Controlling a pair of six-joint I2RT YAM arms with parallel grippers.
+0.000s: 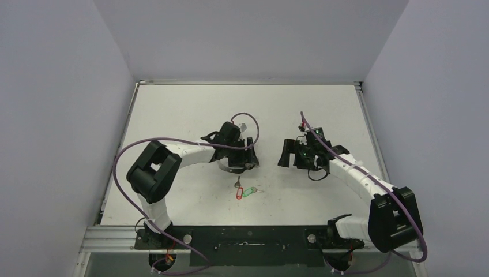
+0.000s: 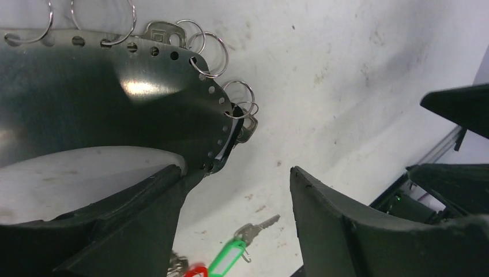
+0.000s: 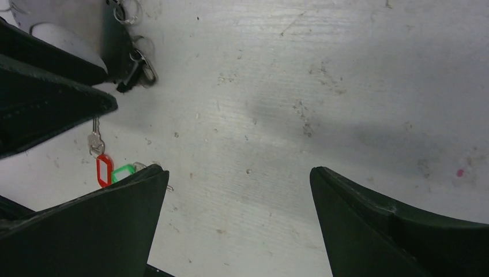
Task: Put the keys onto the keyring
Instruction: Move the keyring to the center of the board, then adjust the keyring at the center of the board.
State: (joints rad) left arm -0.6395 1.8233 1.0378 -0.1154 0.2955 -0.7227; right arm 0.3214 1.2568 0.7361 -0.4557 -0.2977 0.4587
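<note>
The left hand (image 2: pixel 233 170) is being held apart, the keyring (image 2: pixel 115 86) being touched by one finger (image 2: pixel 127 219). The right hand (image 3: pixel 237 172) is being held wide apart above the worktop (image 3: pixel 346 86), where the keys (image 1: pixel 246 191) are lying.

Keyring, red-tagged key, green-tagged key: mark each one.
keyring (image 2: pixel 144 86), left wrist view, on its perforated metal band.
red-tagged key (image 3: pixel 103 170), right wrist view, on the red tag.
green-tagged key (image 2: pixel 226 258), left wrist view, on the green tag.
</note>
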